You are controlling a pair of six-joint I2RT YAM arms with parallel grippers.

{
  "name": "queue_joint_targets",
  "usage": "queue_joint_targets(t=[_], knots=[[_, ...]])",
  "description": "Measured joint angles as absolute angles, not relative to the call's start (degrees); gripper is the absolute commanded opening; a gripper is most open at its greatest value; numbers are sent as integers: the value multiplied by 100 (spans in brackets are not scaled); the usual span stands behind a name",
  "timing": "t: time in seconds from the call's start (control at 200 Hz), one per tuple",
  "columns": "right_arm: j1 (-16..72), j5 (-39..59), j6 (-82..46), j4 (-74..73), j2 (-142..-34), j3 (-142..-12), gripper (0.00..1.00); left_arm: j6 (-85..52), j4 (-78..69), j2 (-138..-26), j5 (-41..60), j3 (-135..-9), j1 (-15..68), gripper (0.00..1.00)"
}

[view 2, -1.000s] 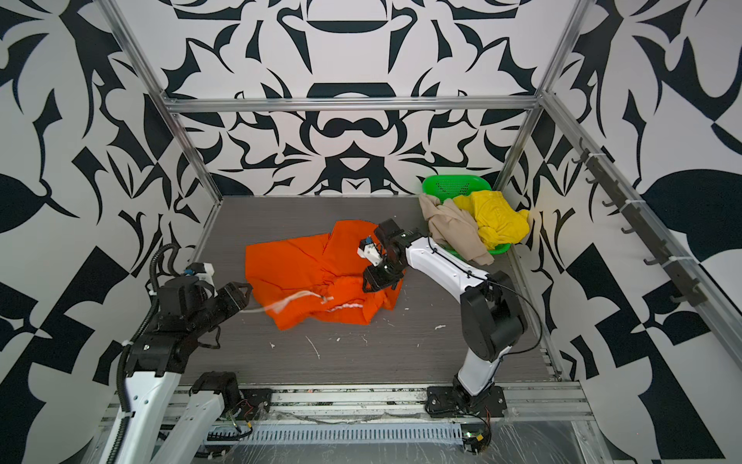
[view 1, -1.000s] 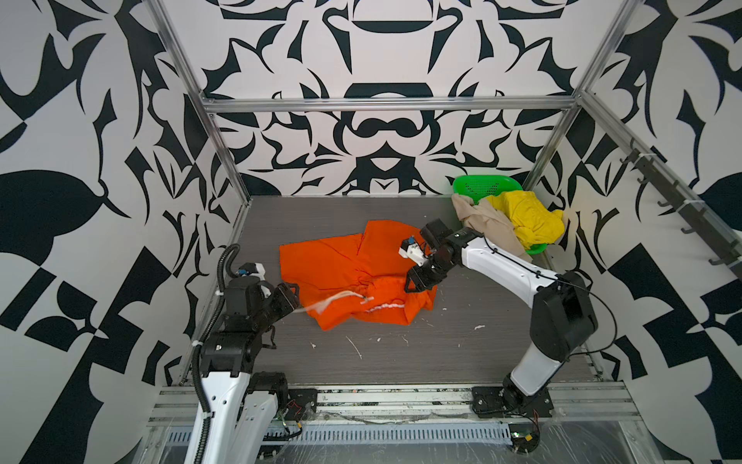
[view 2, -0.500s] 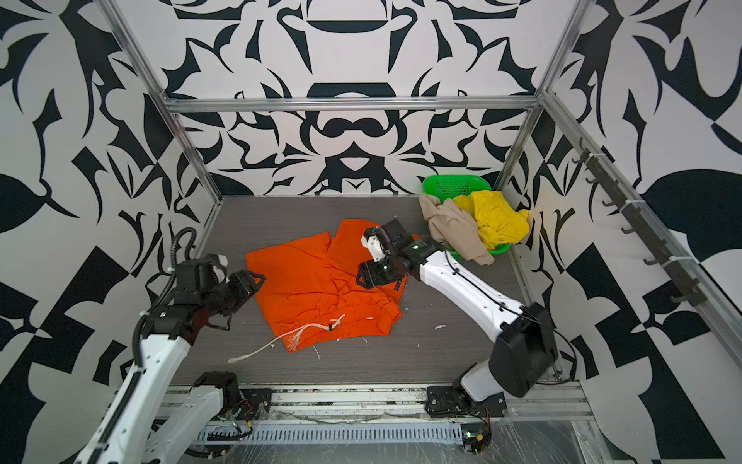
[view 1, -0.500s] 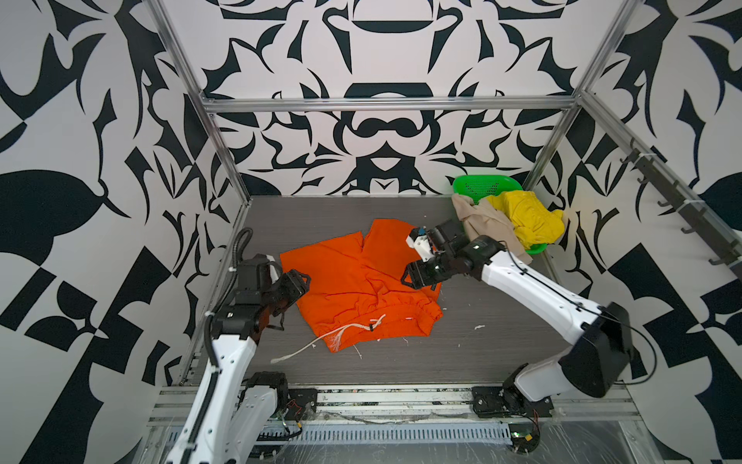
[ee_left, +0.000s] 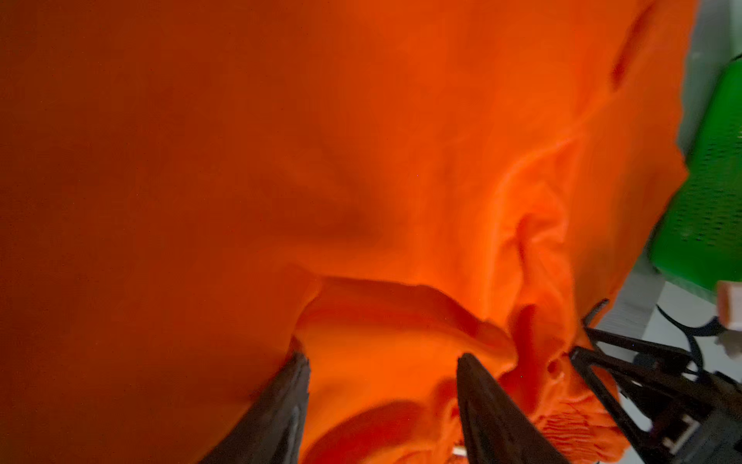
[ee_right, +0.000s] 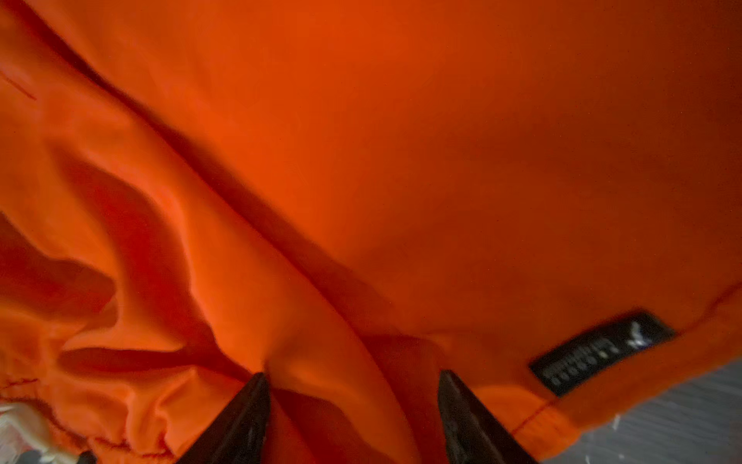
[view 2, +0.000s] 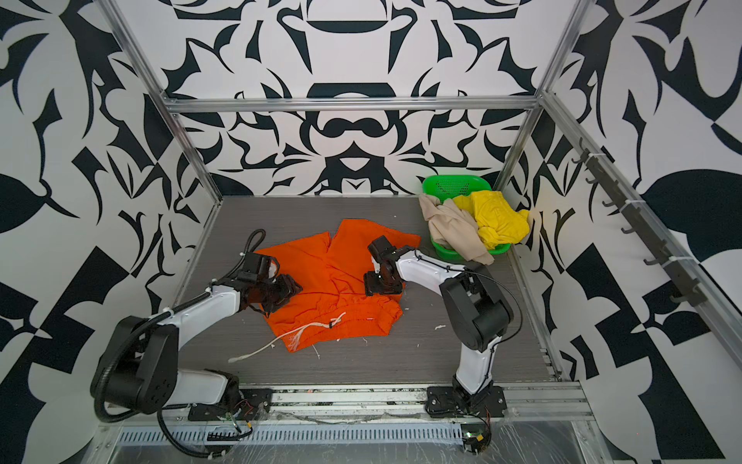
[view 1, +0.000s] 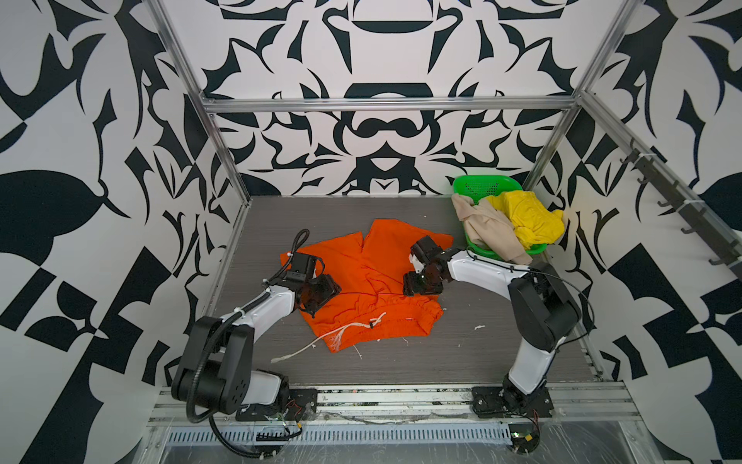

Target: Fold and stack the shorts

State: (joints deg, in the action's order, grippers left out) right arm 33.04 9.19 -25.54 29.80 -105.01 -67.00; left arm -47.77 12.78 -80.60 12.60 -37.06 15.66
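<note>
white arm links (view 1: pixel 263 307), black joints (view 1: pixel 217 361), black looping cables (view 1: pixel 296 244)

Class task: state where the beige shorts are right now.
In both top views the beige shorts lie at the far right corner of the table, draped over the rim of the green basket and touching the yellow shorts on their right.

In both wrist views the bright orange cloth shorts (ee_left: pixel 361 160) fill nearly the whole picture and run off its edges, so their outline cannot be told there. The white lettering on the small black sewn label (ee_right: pixel 602 351) is too blurred to read. The green perforated plastic basket (ee_left: pixel 714 193) is smeared and cut by the edge in the left wrist view, and in both top views the crumpled beige shorts (view 1: pixel 490 229) and bright yellow shorts (view 1: pixel 530 219) hide most of it.
</note>
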Motion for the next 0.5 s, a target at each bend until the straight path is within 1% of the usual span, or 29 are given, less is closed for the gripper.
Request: queue_joint_targets(t=[0.165, 0.275, 0.375, 0.5], knots=[[3280, 985, -2458, 2899, -10827, -7102, 71, -4842, 1039, -7966, 1243, -3573, 1577, 62], [3236, 1061, -2324, 2934, -10962, -7513, 73, -4639, 1052, -7623, 1232, -3590, 1747, 62], [3079, 1212, -2244, 2934, -10669, -7655, 73, -4095, 1251, -7467, 1153, -3968, 2196, 61], [2530, 1424, -2226, 2930, -10145, -7660, 73, -2908, 1415, -7491, 1017, -4740, 3157, 60]])
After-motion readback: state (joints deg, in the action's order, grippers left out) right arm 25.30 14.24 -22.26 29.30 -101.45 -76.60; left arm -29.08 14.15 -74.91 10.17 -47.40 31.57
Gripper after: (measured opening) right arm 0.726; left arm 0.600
